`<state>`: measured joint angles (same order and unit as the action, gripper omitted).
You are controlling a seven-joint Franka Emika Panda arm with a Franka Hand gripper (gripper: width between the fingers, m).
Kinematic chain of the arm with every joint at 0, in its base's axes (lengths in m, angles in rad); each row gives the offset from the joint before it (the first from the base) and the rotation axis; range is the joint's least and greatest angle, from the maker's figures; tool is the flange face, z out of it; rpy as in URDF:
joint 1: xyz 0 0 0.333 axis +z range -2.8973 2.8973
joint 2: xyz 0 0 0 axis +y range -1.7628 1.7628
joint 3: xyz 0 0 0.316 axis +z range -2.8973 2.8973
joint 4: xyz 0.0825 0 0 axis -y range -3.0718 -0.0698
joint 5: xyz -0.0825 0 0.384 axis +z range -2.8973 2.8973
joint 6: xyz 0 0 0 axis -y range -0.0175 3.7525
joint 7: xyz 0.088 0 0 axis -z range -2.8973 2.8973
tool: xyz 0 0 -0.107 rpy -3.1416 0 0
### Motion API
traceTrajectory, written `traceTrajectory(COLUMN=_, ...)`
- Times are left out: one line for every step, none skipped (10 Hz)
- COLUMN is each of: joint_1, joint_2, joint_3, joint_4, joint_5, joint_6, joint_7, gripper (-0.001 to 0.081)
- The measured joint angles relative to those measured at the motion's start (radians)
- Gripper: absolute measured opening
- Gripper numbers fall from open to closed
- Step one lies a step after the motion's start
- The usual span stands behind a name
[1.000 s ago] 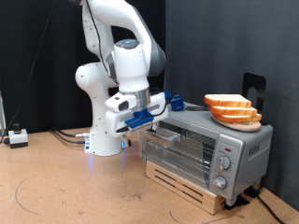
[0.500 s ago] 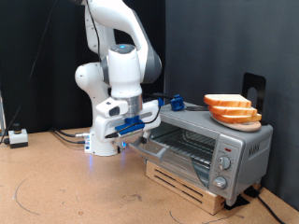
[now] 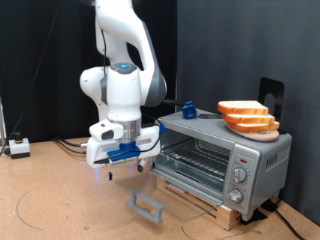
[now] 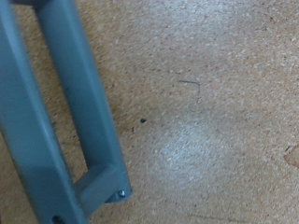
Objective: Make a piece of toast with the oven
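The silver oven (image 3: 235, 150) stands on a wooden pallet at the exterior view's right. Its glass door is swung down and open, with the grey bar handle (image 3: 148, 205) low over the table. The wire rack (image 3: 195, 155) shows inside. Two knobs (image 3: 238, 178) sit on its right panel. Bread slices (image 3: 246, 112) lie on a wooden board on top of the oven. My gripper (image 3: 122, 158) hangs above and to the exterior view's left of the handle, apart from it. The wrist view shows only the handle (image 4: 65, 121) over the brown table; my fingers are out of its view.
A small blue object (image 3: 190, 108) sits on the oven's top at the back. The wooden pallet (image 3: 195, 192) lifts the oven off the brown table (image 3: 60, 205). A small white box (image 3: 18, 147) with cables lies at the exterior view's far left.
The oven door went from nearly shut to fully open. My gripper swung down and to the exterior view's left with it and is now off the handle.
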<state>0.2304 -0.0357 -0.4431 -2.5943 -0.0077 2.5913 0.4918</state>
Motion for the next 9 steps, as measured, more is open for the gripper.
traceTrajectory(joint_1=-0.001, joint_2=0.027, joint_3=-0.002, joint_4=0.015, joint_5=0.027, joint_6=0.007, joint_7=-0.015, gripper=0.0811)
traceTrajectory(joint_1=-0.004, joint_2=0.054, joint_3=-0.003, joint_4=0.032, joint_5=0.041, joint_6=0.009, joint_7=-0.022, gripper=0.0811)
traceTrajectory(joint_1=-0.009, joint_2=0.08, joint_3=-0.005, joint_4=0.047, joint_5=0.042, joint_6=0.016, joint_7=-0.022, gripper=0.0811)
traceTrajectory(joint_1=-0.017, joint_2=0.107, joint_3=-0.006, joint_4=0.055, joint_5=0.045, joint_6=0.029, joint_7=-0.035, gripper=0.0811)
traceTrajectory(joint_1=-0.027, joint_2=0.132, joint_3=-0.006, joint_4=0.062, joint_5=0.064, joint_6=0.035, joint_7=-0.062, gripper=0.0811)
traceTrajectory(joint_1=-0.036, joint_2=0.154, joint_3=-0.006, joint_4=0.07, joint_5=0.089, joint_6=0.041, joint_7=-0.09, gripper=0.0811)
traceTrajectory(joint_1=-0.04, joint_2=0.172, joint_3=-0.004, joint_4=0.081, joint_5=0.103, joint_6=0.046, joint_7=-0.101, gripper=0.0811)
traceTrajectory(joint_1=-0.039, joint_2=0.172, joint_3=-0.004, joint_4=0.08, joint_5=0.103, joint_6=0.046, joint_7=-0.101, gripper=0.0811)
traceTrajectory(joint_1=-0.04, joint_2=0.163, joint_3=0.008, joint_4=0.081, joint_5=0.179, joint_6=0.021, joint_7=-0.171, gripper=0.0811)
